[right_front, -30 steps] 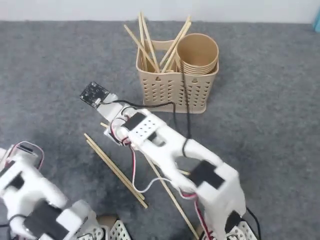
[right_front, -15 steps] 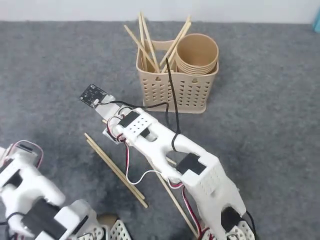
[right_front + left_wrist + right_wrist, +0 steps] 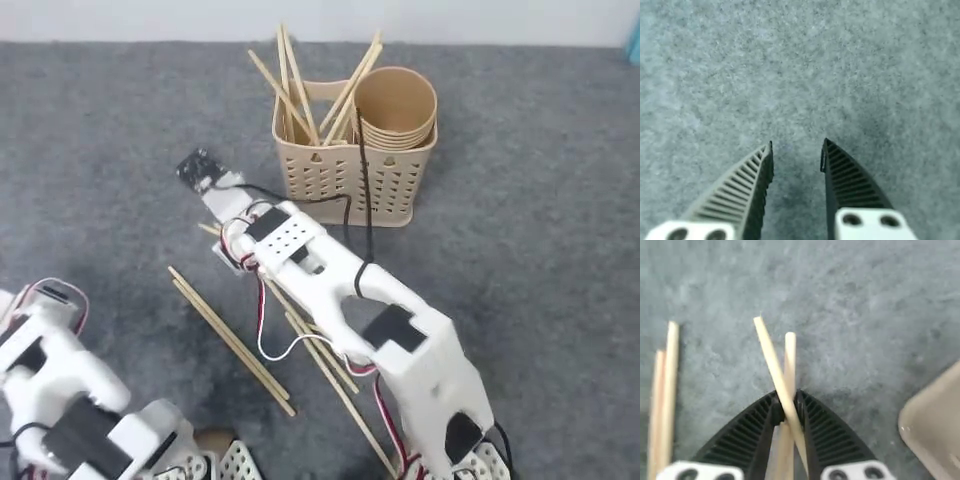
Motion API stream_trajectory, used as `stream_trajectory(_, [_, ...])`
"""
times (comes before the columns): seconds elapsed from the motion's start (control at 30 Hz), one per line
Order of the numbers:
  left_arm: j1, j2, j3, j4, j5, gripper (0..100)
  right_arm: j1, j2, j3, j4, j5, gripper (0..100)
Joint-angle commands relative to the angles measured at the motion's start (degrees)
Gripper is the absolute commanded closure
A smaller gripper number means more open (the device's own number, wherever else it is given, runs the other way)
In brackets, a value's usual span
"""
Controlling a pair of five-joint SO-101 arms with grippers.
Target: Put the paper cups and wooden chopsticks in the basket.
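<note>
We look down from high over the grey worktop (image 3: 520,250); each wrist camera peers close along its own jaws at that same surface.

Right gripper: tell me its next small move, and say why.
Probably lift straight up. The right gripper is shut on one of two crossed wooden chopsticks close to the grey carpet, and the basket stands apart beyond it, so the stick likely needs height to clear its rim.

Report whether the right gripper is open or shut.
The right gripper is shut on a chopstick: its jaws pinch one of two crossed sticks.
</note>
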Motion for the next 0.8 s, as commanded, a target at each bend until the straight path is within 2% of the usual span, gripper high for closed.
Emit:
stream_trajectory(0.0, [0.70,-0.18,-1.63,0.35,0.53,85,0.92,-9.27,-2.02,3.03,-5.01,99.1])
stream_trajectory(0.27, [0.70,-0.18,-1.63,0.35,0.53,85,1.10,-17.89,-0.09,7.08,-9.49,99.1])
stream_trajectory(0.47, [0.70,-0.18,-1.63,0.44,0.53,85,1.10,-23.52,7.03,-3.56,-9.41,99.1])
stream_trajectory(0.77, [0.70,-0.18,-1.63,0.44,0.53,85,5.32,-45.32,18.55,-18.42,-9.05,99.1])
